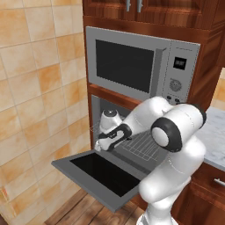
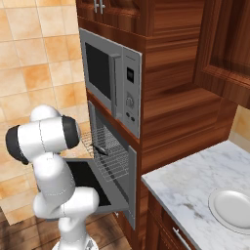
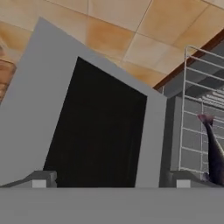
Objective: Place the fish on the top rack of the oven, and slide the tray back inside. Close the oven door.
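From the left: the oven door [image 1: 94,172] lies folded down flat, my pincer [image 1: 102,145] hangs over its inner edge with jaws spread wide and holding nothing, and the top rack [image 2: 105,152] juts out of the oven [image 2: 128,168] beyond it. The fish [image 2: 100,149] already lies on the wires, small, light and probably slick. The rack looks stiff and light, so I would take its front bar mid-span and push squarely.

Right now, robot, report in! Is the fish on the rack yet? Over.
Gripper open, empty, above the oven door. Fish lying on the top rack, rack pulled out. Door down, open. Nothing blocking the rack.
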Controlling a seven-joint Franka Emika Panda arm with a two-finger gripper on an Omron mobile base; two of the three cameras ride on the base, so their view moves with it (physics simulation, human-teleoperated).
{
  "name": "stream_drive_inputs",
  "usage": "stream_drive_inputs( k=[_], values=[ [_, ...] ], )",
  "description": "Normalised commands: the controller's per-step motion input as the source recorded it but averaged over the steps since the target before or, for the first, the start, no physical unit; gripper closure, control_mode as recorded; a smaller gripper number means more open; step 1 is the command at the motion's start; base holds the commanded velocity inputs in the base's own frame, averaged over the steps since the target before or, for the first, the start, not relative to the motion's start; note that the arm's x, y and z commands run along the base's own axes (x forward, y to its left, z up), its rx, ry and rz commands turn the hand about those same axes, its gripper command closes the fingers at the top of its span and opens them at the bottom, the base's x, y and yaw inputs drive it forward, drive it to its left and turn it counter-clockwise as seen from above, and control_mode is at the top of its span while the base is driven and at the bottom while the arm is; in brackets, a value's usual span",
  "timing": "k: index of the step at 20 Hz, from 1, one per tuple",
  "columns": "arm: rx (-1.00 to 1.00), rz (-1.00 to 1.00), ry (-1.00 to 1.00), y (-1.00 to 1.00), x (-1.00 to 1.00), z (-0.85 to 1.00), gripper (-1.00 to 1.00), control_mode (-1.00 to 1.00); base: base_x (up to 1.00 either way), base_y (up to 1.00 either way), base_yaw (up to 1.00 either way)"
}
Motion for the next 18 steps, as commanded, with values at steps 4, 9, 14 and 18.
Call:
stream_drive_inputs(
  k=[4,9,14,18],
  values=[
    [-0.15,-0.01,0.07,0.39,0.44,-0.59,-1.00,-1.00,0.00,0.00,0.00],
    [-0.18,0.01,0.00,0.17,0.10,-0.65,-1.00,-1.00,0.00,0.00,0.00],
    [-0.10,0.16,-0.09,-0.09,-0.03,-0.14,-1.00,-1.00,0.00,0.00,0.00],
    [-0.11,0.22,-0.19,0.00,0.00,0.00,-1.00,-1.00,0.00,0.00,0.00]
  ],
)
